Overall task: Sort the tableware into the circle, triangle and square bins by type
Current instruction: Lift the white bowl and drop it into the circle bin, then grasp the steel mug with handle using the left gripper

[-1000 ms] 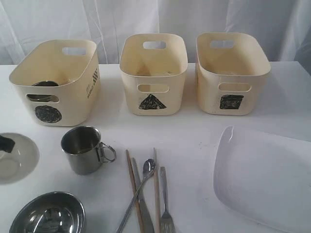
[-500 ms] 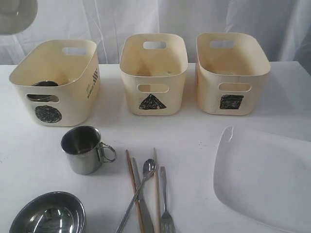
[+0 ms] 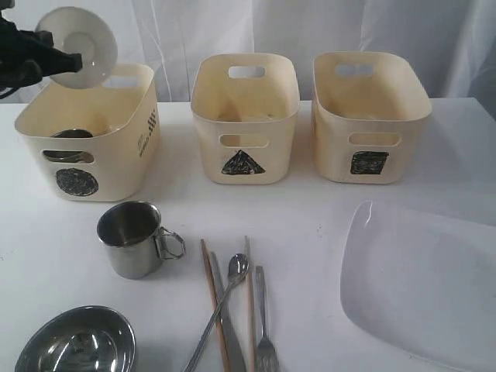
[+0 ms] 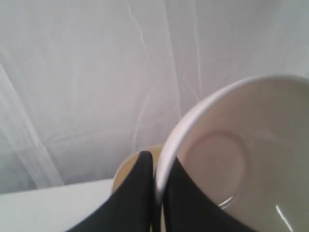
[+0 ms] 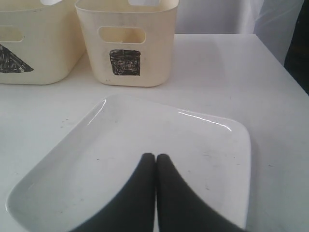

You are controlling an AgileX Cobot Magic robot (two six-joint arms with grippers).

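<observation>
Left gripper (image 4: 157,163) pinched nearly closed on the rim of small white ceramic bowl (image 3: 77,46). The bowl is tipped on edge above far-left cream plastic tub marked with a circle (image 3: 116,159), so release looks straight down. Right gripper (image 5: 155,162) closed, empty, over large white rounded-square plate (image 5: 145,128). Tubs: three. White bowl: one. Steel bowl (image 3: 75,345) on table: one.

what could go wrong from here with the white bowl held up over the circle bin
1. The left gripper pinches the small white bowl only by its thin rim, and the bowl is tilted, so it might slip out or swing.
2. A steel piece lies inside the circle bin. If the bowl is released from this height, it could strike the steel and chip.
</observation>
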